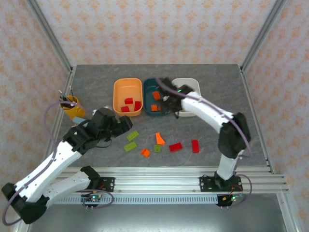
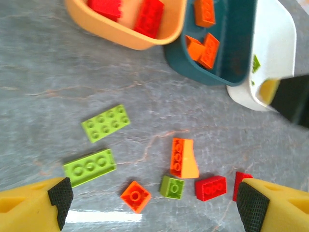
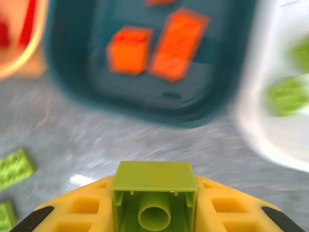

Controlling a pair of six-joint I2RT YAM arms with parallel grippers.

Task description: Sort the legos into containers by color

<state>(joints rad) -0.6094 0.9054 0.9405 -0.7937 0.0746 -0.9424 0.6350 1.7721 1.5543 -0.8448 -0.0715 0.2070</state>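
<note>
Right gripper (image 1: 170,103): clamped on one light green lego (image 3: 154,182), gripped between the yellow fingers with its hollow underside facing the wrist camera. It is held toward the far edge of the desk (image 1: 96,82), at the near side of the teal tub (image 1: 148,92) and white tub (image 1: 190,83), where the two meet. Height above them cannot be told.

Tubs are lined up along the far edge, mid-desk: orange tub (image 1: 118,94) on the left, teal in the middle, white on the right, side by side and touching. Red legos (image 1: 128,101) are seen in the orange tub, orange legos (image 2: 205,46) in the teal tub and green legos (image 3: 285,94) in the white tub.

Left gripper (image 2: 155,199): jaws wide apart, nothing between them, hovering over the loose pieces mid-desk toward the near edge.

Left loose on the desk:
- two green plates (image 2: 105,123), one beside the other
- a small green square (image 2: 172,187)
- an orange square (image 2: 135,195) just beside it
- an orange wedge (image 2: 183,158)
- a red brick (image 2: 211,187)
- a second red brick (image 2: 240,180), partly hidden behind the finger
</note>
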